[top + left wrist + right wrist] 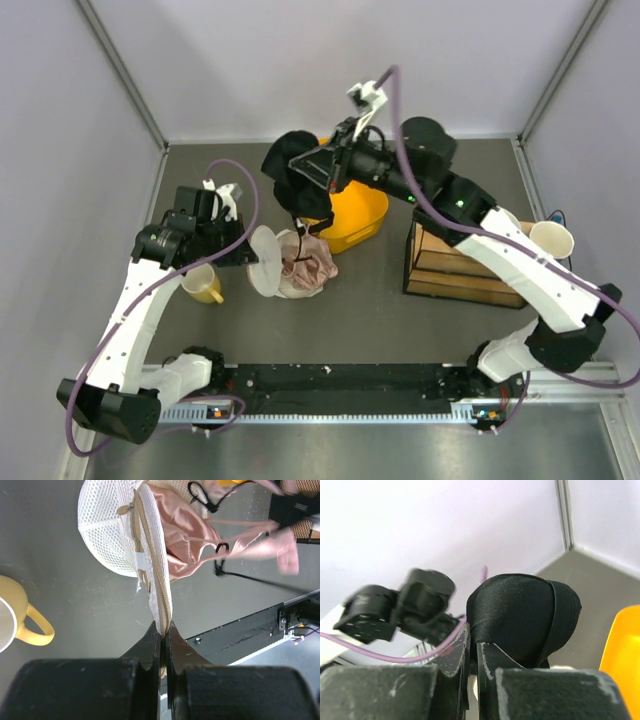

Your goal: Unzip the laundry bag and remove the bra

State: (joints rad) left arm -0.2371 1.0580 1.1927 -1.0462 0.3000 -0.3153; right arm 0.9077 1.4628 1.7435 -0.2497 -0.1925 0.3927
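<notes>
The white mesh laundry bag [264, 262] lies open on the table, its tan zip rim [150, 555] parted. My left gripper [162, 630] is shut on the rim's near edge; it also shows in the top view [245, 254]. A pink satin garment [185, 535] spills from the opening [312, 266]. My right gripper [474, 640] is shut on a black bra [520, 615] and holds it up above the bag [298, 172]. A thin black strap [298, 225] hangs from it down to the bag, and black straps [220, 565] cross the pink cloth.
A yellow plastic tub [358, 215] stands just behind the bag, below the right gripper, and its edge shows in the right wrist view [625, 655]. A yellow mug [203, 285] sits left of the bag. A wooden crate [460, 265] and a paper cup [552, 240] stand at right.
</notes>
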